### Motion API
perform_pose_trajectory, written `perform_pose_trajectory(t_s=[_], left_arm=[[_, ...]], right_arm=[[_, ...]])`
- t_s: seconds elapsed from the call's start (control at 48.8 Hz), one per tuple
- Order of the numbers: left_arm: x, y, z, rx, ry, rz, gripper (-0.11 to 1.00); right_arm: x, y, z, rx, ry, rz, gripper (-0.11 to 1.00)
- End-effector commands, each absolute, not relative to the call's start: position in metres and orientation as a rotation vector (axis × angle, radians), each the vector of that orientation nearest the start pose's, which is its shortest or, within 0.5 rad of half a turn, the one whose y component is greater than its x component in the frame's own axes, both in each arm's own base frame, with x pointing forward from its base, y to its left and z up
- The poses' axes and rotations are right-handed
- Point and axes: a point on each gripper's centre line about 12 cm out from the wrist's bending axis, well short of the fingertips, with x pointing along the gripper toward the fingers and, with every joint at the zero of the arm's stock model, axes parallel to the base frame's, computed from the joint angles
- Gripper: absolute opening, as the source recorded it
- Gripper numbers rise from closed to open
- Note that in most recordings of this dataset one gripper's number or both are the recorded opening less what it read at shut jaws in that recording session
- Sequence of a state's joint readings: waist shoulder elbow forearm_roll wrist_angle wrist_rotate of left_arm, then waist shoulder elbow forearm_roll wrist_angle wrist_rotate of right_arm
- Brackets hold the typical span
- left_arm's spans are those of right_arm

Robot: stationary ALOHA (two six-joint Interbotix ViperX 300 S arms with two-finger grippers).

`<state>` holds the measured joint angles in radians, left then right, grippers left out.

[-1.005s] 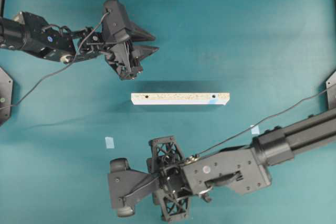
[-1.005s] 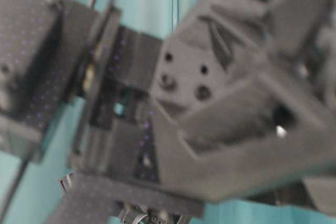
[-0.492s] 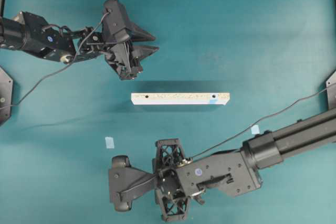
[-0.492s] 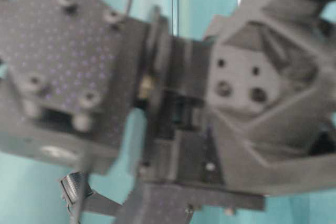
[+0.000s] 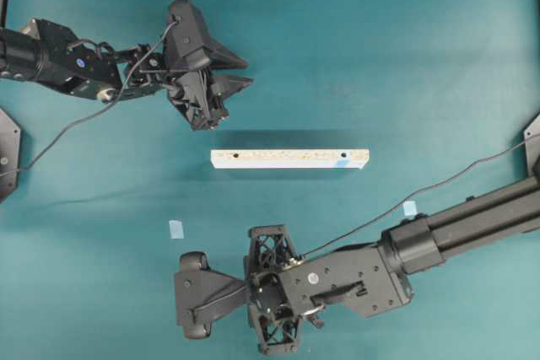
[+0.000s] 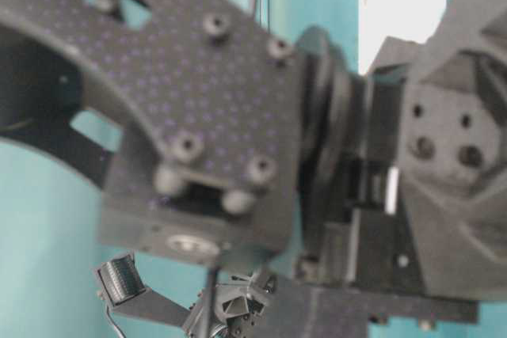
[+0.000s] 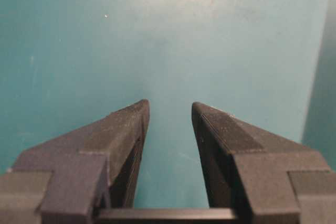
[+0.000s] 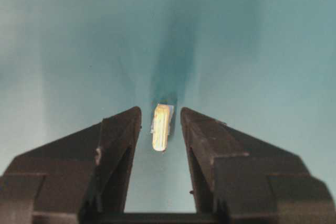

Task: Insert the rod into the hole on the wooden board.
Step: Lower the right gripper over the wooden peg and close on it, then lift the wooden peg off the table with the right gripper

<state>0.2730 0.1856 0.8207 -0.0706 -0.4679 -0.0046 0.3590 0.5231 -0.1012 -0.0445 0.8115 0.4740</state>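
Blurred black arm parts (image 6: 238, 156) take up much of the table-level view, partly hiding the table.

Wooden board (image 5: 289, 158) whitish, tan-speckled, blue mark; rod (image 8: 160, 127) cream; table (image 5: 405, 56) teal.

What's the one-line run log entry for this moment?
right tool: open, straddling rod | left tool: open, empty | wooden board: hole unfilled

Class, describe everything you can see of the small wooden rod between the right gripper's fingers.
The rod is a short cream-beige cylinder, apparently wood, lying on the teal table over a pale tape patch. In the right wrist view it sits lengthwise in the gap of the right gripper, whose jaws stand apart on either side without visibly touching it. It shows in no other view.
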Motion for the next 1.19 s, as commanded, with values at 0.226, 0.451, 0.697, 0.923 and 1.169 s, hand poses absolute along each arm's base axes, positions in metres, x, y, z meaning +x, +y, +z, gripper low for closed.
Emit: perform_pose_trajectory(t_s=[0.226, 0.451, 0.697, 0.923, 1.169], left_arm=[[0.3641, 0.1039, 0.1099, -0.136, 0.486, 0.312, 0.48], [0.3643, 0.1034, 0.1099, -0.135, 0.486, 0.311, 0.48], [0.3647, 0.1035, 0.1091, -0.136, 0.488, 0.311, 0.48], [0.3647, 0.1035, 0.1085, -0.136, 0.489, 0.311, 0.48], [0.3641, 0.1033, 0.1080, -0.136, 0.492, 0.311, 0.48]], right_arm=[[0.4892, 0.1771, 0.1401, 0.124, 1.190, 0.017, 0.44], [0.4897, 0.1774, 0.1391, 0.124, 1.190, 0.018, 0.44], [0.4904, 0.1780, 0.1375, 0.130, 1.185, 0.020, 0.44], [0.4904, 0.1782, 0.1342, 0.133, 1.192, 0.018, 0.44], [0.4902, 0.1782, 0.1334, 0.132, 1.195, 0.017, 0.44]])
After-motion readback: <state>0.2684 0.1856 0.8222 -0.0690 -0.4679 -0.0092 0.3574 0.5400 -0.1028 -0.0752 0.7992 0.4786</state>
